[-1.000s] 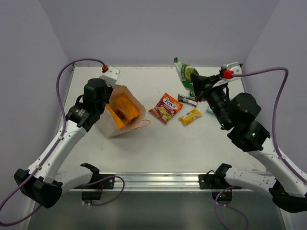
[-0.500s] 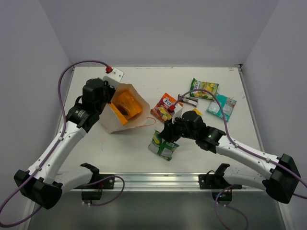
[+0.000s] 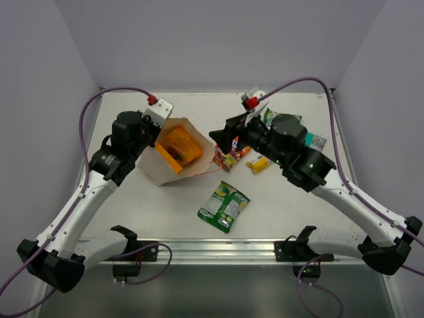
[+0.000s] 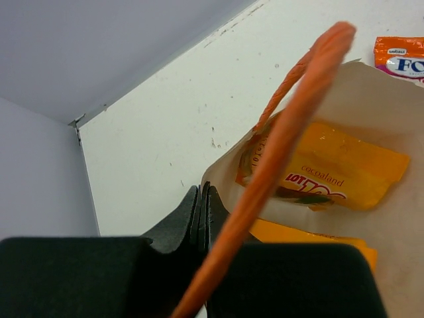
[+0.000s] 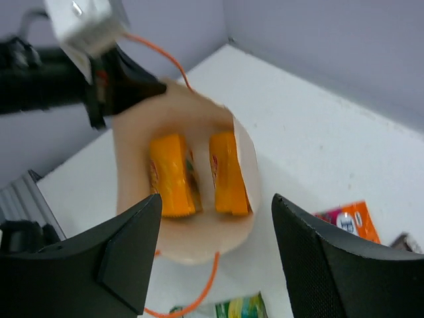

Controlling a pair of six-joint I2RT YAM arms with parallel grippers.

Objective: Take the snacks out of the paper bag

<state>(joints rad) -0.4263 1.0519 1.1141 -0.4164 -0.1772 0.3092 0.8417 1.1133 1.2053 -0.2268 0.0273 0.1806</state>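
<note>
Left gripper pinches the rim of the paper bag, centre-left. The right gripper, fingers apart and empty, hovers right of the bag, pointing toward two orange packets inside. Plunging in could tear the bag from that pinch.

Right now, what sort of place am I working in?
Most likely a robot test cell: a white table boxed in by plain lilac walls, two cabled arms mounted along a metal rail at its near edge, and a paper bag and snack packets as props.
</note>
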